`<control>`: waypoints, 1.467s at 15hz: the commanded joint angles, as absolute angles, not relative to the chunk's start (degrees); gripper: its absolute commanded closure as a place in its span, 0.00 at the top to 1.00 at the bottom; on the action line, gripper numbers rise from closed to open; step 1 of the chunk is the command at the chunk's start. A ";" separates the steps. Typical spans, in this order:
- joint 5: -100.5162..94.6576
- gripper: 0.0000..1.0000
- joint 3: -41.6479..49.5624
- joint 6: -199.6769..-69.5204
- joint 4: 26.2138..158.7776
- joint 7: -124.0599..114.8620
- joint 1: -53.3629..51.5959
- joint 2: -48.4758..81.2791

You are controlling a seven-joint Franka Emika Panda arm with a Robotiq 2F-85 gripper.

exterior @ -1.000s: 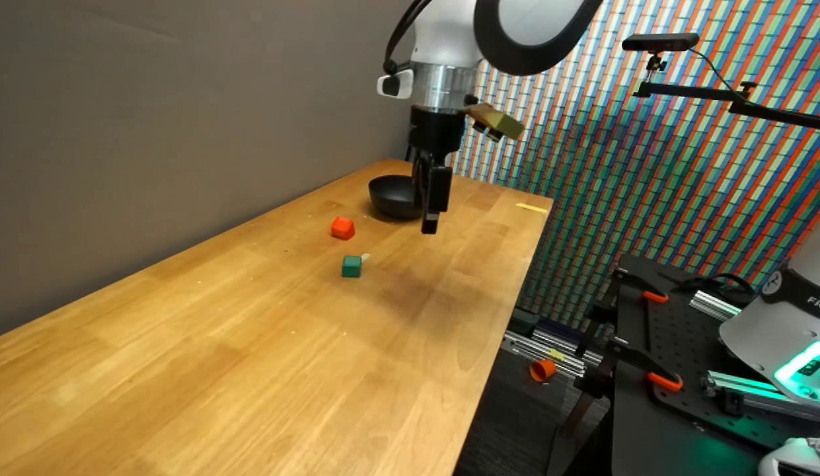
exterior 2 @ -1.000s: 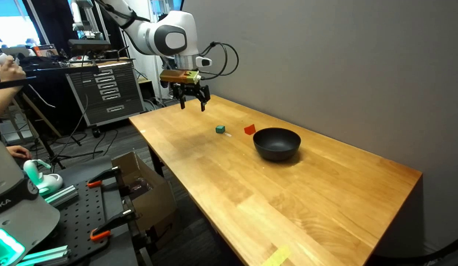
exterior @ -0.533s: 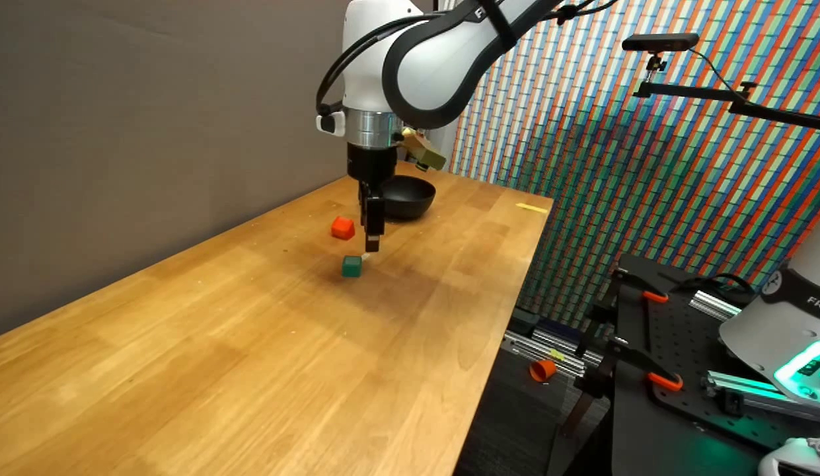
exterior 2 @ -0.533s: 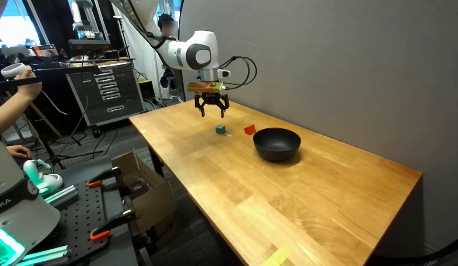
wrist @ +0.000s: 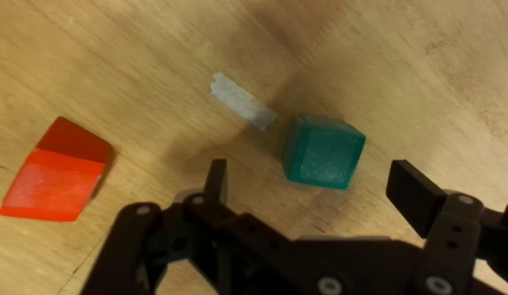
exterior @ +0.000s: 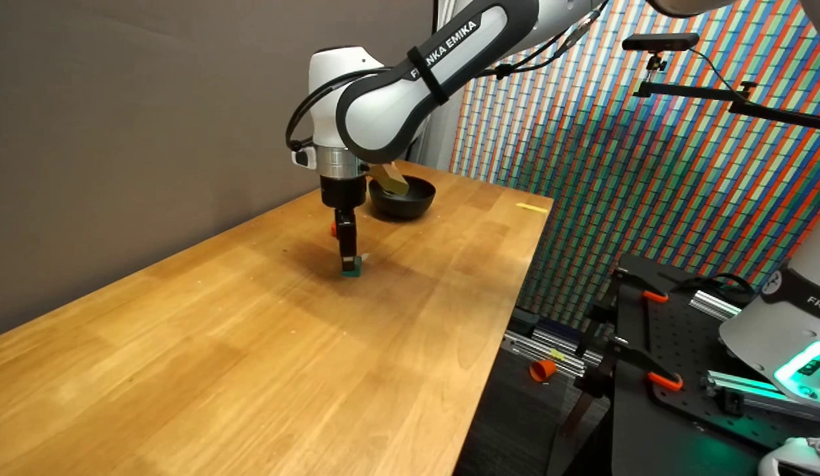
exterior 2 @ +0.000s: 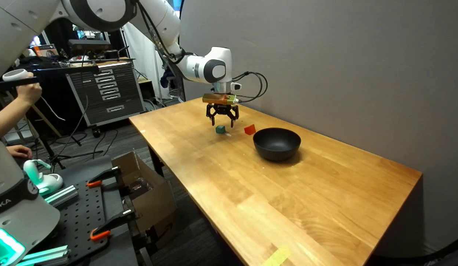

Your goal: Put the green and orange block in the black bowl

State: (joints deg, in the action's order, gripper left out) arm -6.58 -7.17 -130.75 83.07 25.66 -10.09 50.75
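The green block (exterior 2: pixel 220 129) sits on the wooden table, and it also shows in an exterior view (exterior: pixel 353 272), partly hidden behind a finger. In the wrist view the green block (wrist: pixel 328 157) lies below and between the fingertips, nearer the right-hand finger. My gripper (exterior 2: pixel 222 125) is open and empty, just above the green block, pointing down; its fingers frame the wrist view (wrist: pixel 307 176). The orange block (exterior 2: pixel 250 129) rests apart from the green one, left in the wrist view (wrist: pixel 53 180). The black bowl (exterior 2: pixel 276 153) stands upright beside the orange block.
The wooden table (exterior 2: pixel 317 199) runs along a grey wall (exterior 2: pixel 324 74). A whitish tape strip (wrist: pixel 242 101) lies beside the green block. Yellow tape (exterior 2: pixel 278 255) marks the table near its edge. The black bowl (exterior: pixel 410 206) stands behind the gripper in an exterior view.
The gripper has moved down and across the table, from away from the blocks to just above the green block. It stays open. The blocks and bowl have not moved.
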 commanded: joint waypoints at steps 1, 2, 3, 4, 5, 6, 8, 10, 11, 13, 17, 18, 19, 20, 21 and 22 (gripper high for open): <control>-7.68 0.83 -8.20 -126.28 76.18 26.19 -9.41 54.73; -7.65 0.74 -8.19 -125.38 75.66 26.17 -9.41 54.91; -7.73 0.66 -8.07 -124.72 75.22 26.08 -9.45 55.15; -7.91 0.58 -7.87 -124.38 75.45 25.74 -9.61 54.83; -7.97 0.49 -7.81 -123.91 75.19 25.69 -9.68 54.84; -7.98 0.42 -7.82 -123.77 75.70 25.59 -9.70 54.43; -7.91 0.27 -7.76 -123.33 76.17 25.17 -9.77 53.91; -7.95 0.14 -7.43 -123.62 77.83 23.73 -10.00 51.89; -7.97 0.14 -7.27 -123.67 78.71 23.02 -10.06 50.59; -8.44 0.14 -6.34 -124.97 81.45 20.41 -10.21 46.75; -14.54 0.14 -1.76 -128.96 87.64 12.19 -11.53 37.92; -16.70 0.14 -0.50 -129.92 89.63 10.30 -11.76 35.73; -18.98 0.14 0.78 -130.57 91.42 8.06 -12.04 33.81; -21.45 0.14 2.17 -131.60 93.58 5.51 -12.20 31.76; -24.12 0.14 3.52 -132.31 95.10 2.82 -12.51 30.40; -26.69 0.14 4.83 -132.90 96.66 -0.16 -12.72 29.12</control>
